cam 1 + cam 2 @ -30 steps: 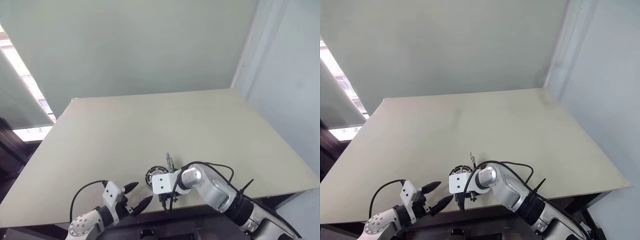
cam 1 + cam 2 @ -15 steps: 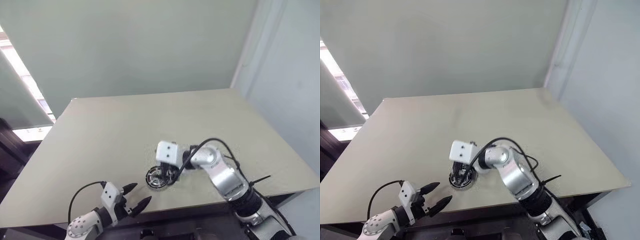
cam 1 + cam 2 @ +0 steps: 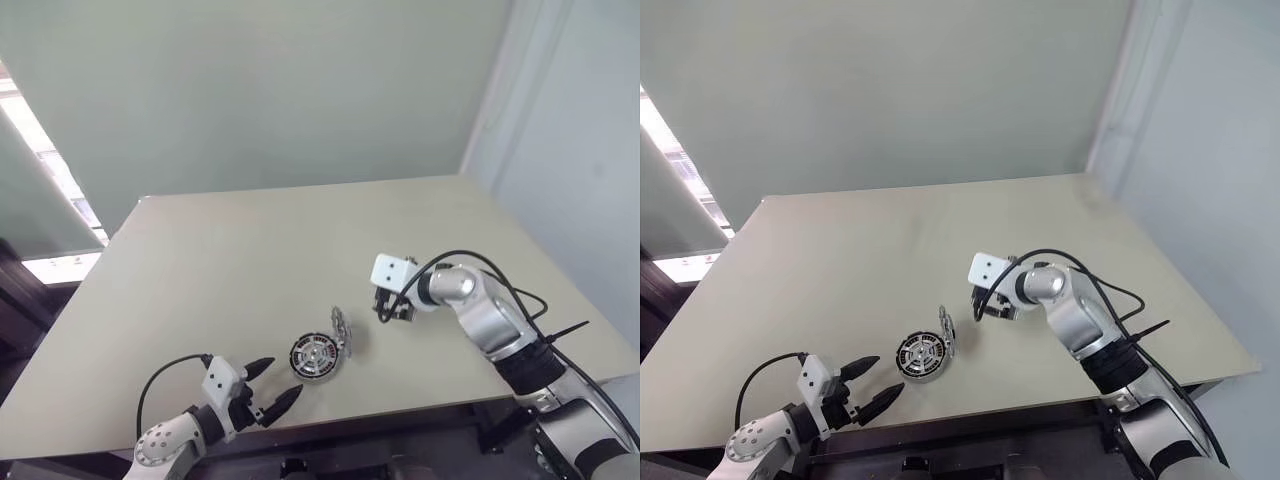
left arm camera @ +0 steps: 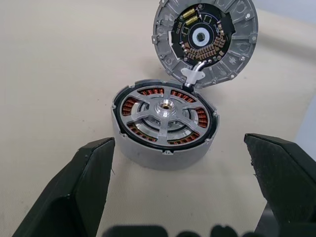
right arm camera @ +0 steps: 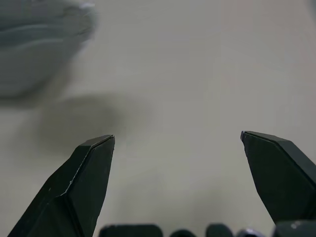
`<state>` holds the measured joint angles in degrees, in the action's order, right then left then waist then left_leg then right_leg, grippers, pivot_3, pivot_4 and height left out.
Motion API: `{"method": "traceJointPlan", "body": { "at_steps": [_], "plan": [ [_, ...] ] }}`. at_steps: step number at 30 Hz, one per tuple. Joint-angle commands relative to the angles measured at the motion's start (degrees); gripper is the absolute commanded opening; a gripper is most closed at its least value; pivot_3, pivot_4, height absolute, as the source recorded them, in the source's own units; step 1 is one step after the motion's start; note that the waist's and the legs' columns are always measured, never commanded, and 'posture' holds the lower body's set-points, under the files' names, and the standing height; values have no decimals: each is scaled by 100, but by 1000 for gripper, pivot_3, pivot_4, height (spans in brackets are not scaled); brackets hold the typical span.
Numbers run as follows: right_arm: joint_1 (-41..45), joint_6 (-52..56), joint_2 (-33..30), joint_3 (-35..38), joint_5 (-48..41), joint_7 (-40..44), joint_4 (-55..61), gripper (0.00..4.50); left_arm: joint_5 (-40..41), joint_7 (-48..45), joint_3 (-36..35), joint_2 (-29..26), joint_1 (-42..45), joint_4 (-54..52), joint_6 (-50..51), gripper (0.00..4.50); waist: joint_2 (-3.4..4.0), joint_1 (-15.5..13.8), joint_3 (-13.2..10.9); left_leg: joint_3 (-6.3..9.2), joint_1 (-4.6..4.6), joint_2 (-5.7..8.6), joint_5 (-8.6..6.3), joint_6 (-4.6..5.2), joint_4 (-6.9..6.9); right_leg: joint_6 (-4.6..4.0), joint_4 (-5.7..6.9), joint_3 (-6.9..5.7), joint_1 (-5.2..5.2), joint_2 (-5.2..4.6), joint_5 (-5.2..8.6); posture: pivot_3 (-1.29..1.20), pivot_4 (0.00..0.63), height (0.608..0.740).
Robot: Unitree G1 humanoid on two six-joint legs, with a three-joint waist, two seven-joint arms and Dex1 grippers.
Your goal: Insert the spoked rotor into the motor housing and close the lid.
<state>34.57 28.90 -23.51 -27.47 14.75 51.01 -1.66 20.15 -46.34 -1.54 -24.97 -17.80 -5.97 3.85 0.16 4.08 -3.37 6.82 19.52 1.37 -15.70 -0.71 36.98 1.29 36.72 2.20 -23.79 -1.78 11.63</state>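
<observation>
Two end effectors stand released and empty. The right end effector [image 3: 392, 309] has pulled away rightward from the motor housing [image 4: 163, 127], leaving the shiny spoked rotor [image 4: 164, 115] seated inside, copper windings showing between its spokes. Only closing remains: the lid [image 4: 205, 42] leans tilted against the housing's far-right edge, near the counter's [image 3: 250, 250] front, before the left end effector [image 3: 268, 385].

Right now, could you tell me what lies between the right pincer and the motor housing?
Only the lid, propped up at the motor housing's edge; from it to the right pincer, the left eye view shows bare table.
</observation>
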Motion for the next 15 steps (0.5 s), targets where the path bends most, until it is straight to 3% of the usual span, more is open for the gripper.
{"method": "traceJointPlan", "body": {
  "at_steps": [1, 6, 15],
  "plan": [
    [-99, 139, 385, -3, -481, 197, 370, 4469, 46, -25, -150, -86, 39, -73, -70, 4500, 0, 2, 0, 0, 0, 0, 0, 0, 1, 0, 0, 1, 1, 0, 0, 0, 0, 740],
    [-276, 397, 1161, -123, -859, 41, 336, 4469, 49, -24, -168, -115, 30, -92, -63, 4500, 1, 0, -1, 4, -2, 0, 0, 0, 10, 0, 3, -1, 5, 0, 0, 0, 0, 740],
    [-296, 92, 1569, -196, -961, -281, -312, 4469, 44, 22, -197, -105, -43, -184, -49, 4500, 1, -3, -1, 5, -2, 5, 0, -1, 15, 0, 4, -2, 7, -5, 0, 0, 0, 740]
  ]
}}
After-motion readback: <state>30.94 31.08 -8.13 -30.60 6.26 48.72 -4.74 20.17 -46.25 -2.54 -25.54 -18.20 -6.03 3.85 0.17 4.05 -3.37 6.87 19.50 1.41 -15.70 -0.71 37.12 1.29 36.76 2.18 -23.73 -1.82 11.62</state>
